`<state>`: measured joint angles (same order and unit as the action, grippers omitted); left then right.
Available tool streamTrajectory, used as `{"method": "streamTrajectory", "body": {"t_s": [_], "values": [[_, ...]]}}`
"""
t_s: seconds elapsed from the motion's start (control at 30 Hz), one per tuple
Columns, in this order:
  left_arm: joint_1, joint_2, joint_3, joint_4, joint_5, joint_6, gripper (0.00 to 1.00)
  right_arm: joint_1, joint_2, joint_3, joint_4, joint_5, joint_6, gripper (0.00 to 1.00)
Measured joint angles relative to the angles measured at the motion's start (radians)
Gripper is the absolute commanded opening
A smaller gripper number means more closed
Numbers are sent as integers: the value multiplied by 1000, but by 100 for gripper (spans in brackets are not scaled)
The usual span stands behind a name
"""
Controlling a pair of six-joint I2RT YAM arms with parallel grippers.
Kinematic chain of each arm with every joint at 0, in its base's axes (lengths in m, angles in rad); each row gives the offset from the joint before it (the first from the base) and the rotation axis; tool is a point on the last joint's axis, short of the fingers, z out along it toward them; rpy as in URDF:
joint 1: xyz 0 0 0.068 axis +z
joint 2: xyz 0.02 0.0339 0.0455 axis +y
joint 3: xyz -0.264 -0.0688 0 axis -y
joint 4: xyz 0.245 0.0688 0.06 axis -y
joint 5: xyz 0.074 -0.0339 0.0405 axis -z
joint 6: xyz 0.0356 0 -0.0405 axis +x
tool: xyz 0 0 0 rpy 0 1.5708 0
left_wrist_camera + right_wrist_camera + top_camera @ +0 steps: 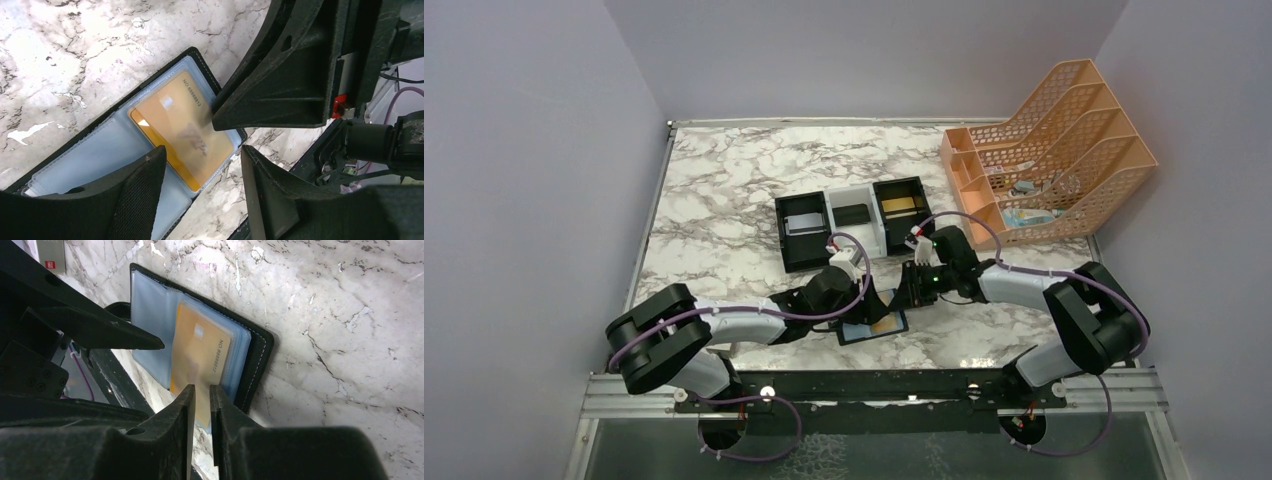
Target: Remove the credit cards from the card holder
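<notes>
Black left gripper (202, 150) held spread wide over open card holder (861, 333), laid on marble table (724, 180) near front edge. Gold credit card (197, 355) kept in right pocket, long axis pointed toward right gripper (201, 390), which is nearer. Its fingers almost pressed together at card's end; whether card is pinched cannot be told.

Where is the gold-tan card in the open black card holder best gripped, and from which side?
By the long edge of the gold-tan card that pokes out of the bluish pocket of the flat black bifold card holder, nearest the middle fold. Come from that side, across its length, jaws on both faces: it lies nearly flat, and only that edge looks free.
</notes>
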<state>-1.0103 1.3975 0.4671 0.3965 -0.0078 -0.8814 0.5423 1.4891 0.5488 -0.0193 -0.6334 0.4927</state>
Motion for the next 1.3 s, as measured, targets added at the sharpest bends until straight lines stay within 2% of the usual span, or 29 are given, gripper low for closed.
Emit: {"method": "streamTrajectory", "body": {"t_s": [0.23,0.4,1.03,1.3], "values": [[0,25,0,7,-1,-14,54,0,3,0,5,1,1,18],[0,52,0,19,-2,-24,47,0,3,0,5,4,1,18],[-6,32,-44,43,-28,-53,50,0,10,-24,69,14,9,17],[-6,31,-47,42,-36,-68,42,0,10,-26,74,15,10,17]]}}
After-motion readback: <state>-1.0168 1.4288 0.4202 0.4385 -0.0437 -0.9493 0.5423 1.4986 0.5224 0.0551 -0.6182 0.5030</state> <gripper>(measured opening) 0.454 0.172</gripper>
